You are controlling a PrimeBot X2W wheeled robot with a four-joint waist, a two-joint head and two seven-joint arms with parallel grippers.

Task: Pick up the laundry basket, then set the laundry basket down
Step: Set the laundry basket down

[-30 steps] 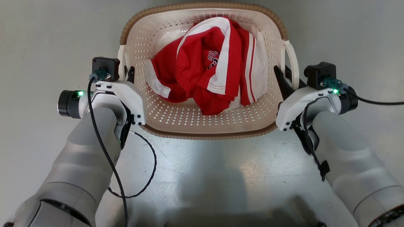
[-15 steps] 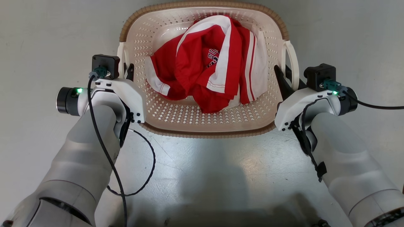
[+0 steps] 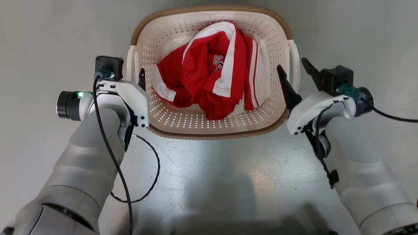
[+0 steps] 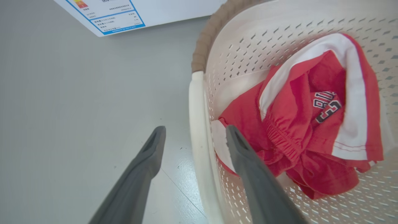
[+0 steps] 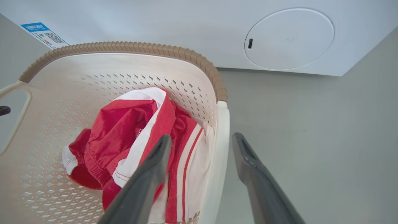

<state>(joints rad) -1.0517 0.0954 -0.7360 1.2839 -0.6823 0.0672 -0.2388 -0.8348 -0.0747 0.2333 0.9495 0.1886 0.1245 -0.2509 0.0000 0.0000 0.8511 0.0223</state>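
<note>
Your left gripper [image 4: 196, 130], middle left of the head view, is released. Its fingers are spread with the basket's white left handle [image 4: 197, 124] standing between them, one finger outside over the floor [image 3: 209, 182] and one inside the wall. I can't tell if either is touching. The laundry basket [image 3: 212, 7] sits on that grey floor in the upper centre of the frame, with a crumpled red and white garment [image 3: 212, 75] lying in it. Over at middle right, your right gripper [image 3: 291, 63] is let go as well, jaws wide either side of the right handle [image 3: 296, 55]. In the right wrist view a white washer [image 5: 289, 37] stands just behind the basket.
</note>
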